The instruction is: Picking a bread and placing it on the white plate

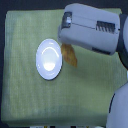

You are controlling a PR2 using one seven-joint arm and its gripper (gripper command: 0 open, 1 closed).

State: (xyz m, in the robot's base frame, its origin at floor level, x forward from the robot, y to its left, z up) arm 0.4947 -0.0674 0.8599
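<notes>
One bread (70,55) — golden-orange, elongated, bumpy-crusted — is lying on a green woven cloth (30,100), just beside the rim of one round, glossy white plate (49,59), which is sitting near the cloth's middle. A grey-white robot arm (92,29) is covering the bread's upper end — its gripper is hiding, so whether the fingers are grasping cannot be told.
</notes>
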